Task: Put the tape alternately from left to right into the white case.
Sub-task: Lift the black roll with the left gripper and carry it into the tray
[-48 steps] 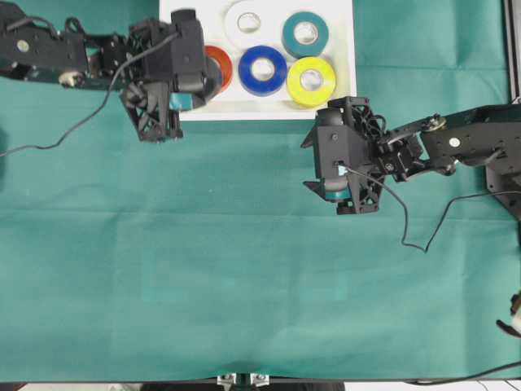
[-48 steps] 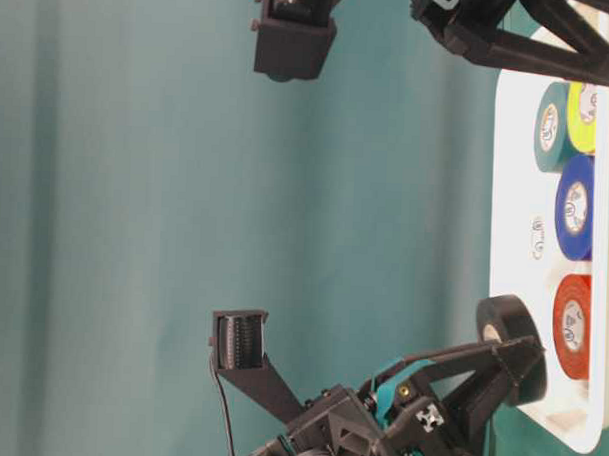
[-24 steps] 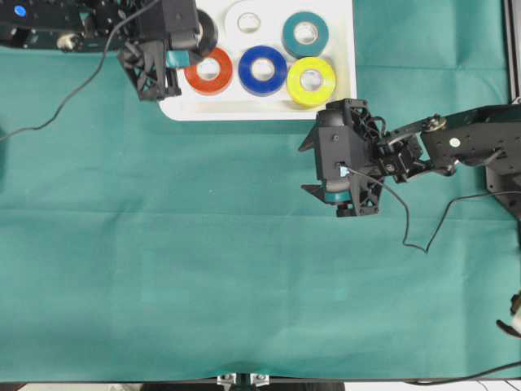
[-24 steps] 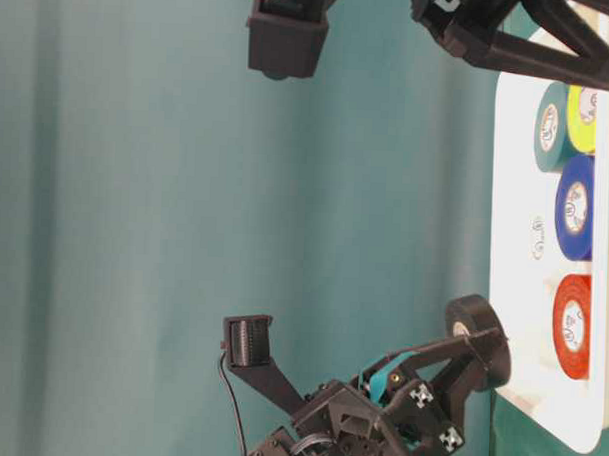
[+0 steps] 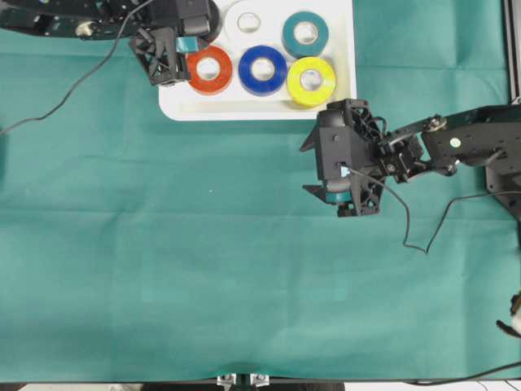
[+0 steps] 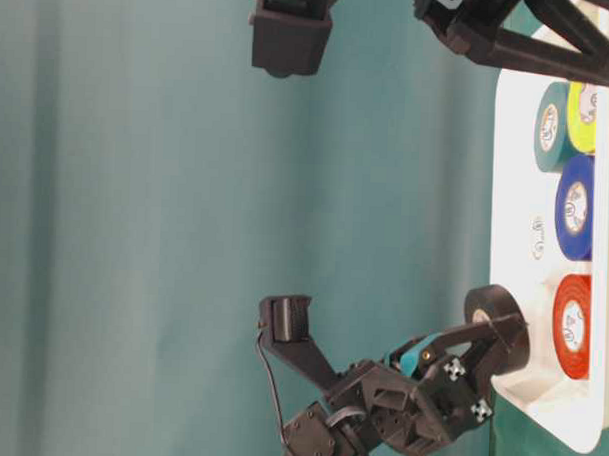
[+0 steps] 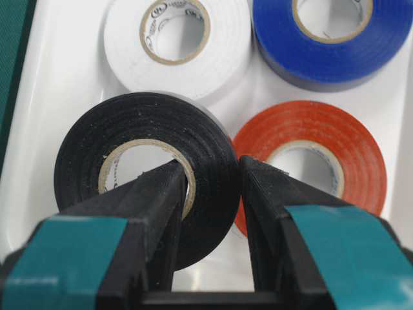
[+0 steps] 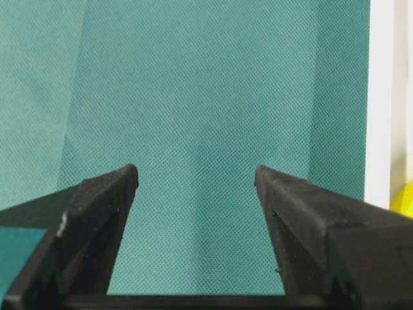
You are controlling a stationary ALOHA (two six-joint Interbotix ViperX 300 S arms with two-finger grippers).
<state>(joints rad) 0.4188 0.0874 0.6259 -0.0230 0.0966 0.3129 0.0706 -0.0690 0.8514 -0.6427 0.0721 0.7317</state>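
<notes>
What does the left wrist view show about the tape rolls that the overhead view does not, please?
Left wrist only: the left end effector pinches the wall of the black ring-shaped tape roll, one finger inside its pale core.
Overhead only: the teal tape roll, the yellow tape roll, and the open right end effector over the green cloth.
Both: the white tape roll, blue tape roll and red-orange tape roll lying in the shallow white plastic case.

Two matte black robot arms of ribbed, open-framework plastic. Left tool: two thick black fingers with grainy surfaces, each carrying a teal rectangular pad near its base. Right tool: the same black fingers. Thin black cable loops from the right arm; another trails from the left. Small white square markers on the left wrist housing.
</notes>
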